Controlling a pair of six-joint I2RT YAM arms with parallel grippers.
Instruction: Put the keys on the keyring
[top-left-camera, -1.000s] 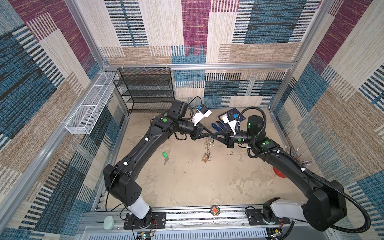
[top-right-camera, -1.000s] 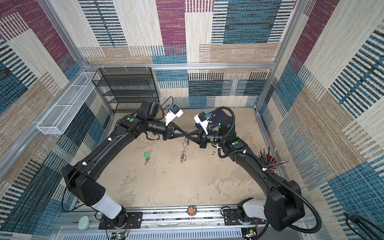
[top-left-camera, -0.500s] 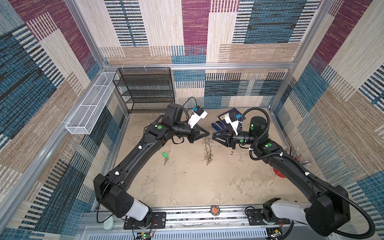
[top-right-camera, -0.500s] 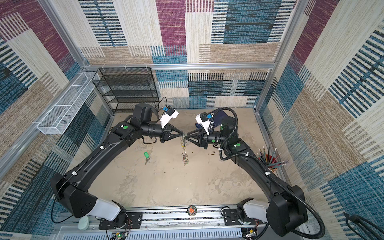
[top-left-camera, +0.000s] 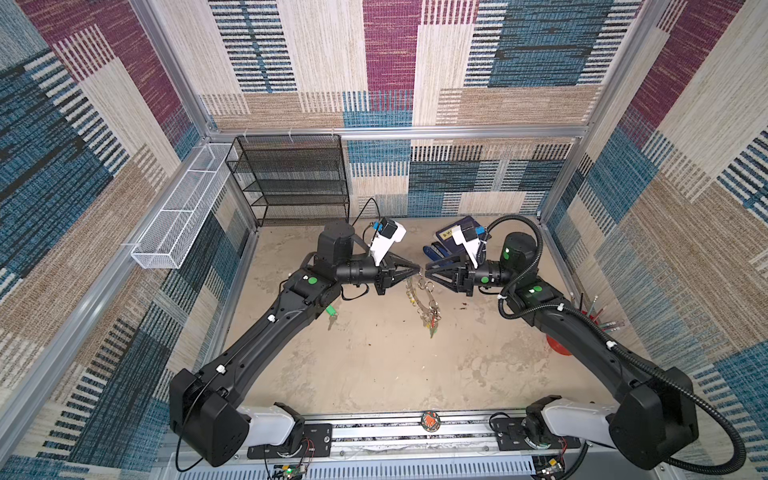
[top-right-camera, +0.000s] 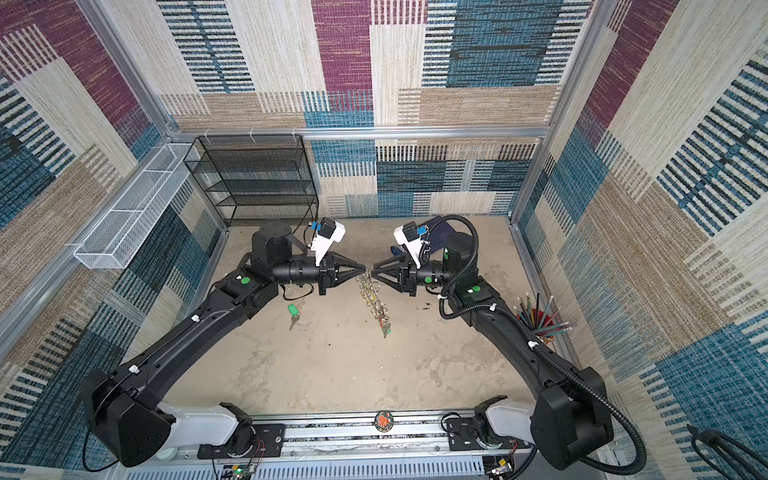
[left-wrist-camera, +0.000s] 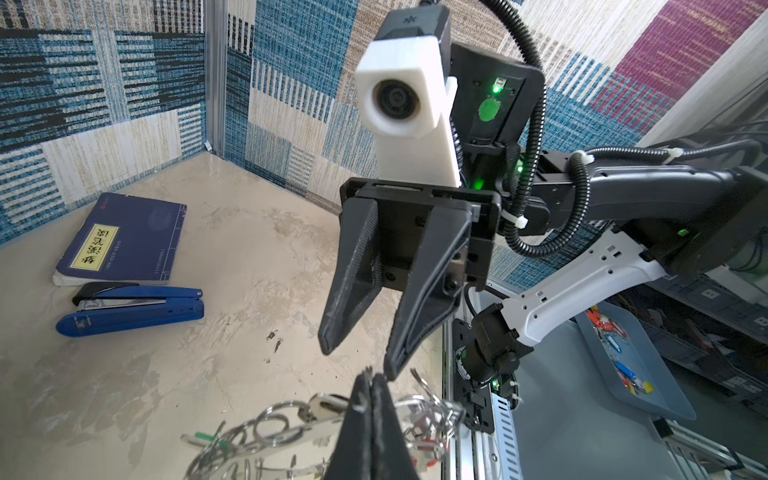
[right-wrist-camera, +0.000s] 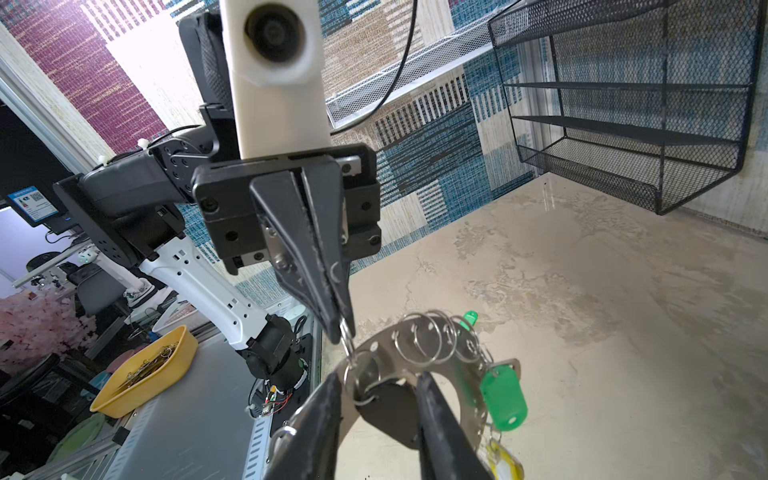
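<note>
Silver on black: clamps one split ring at the top of the keyring in the left gripper, jaws pressed fully together. Lets the grey disc dangle below the fingertips, over the beige table, with green and yellow tags at its low end. Points the right gripper at that same top edge, jaws partly apart, gripping nothing. Leaves the green-tagged key flat on the table, well apart, beside the left arm.
</note>
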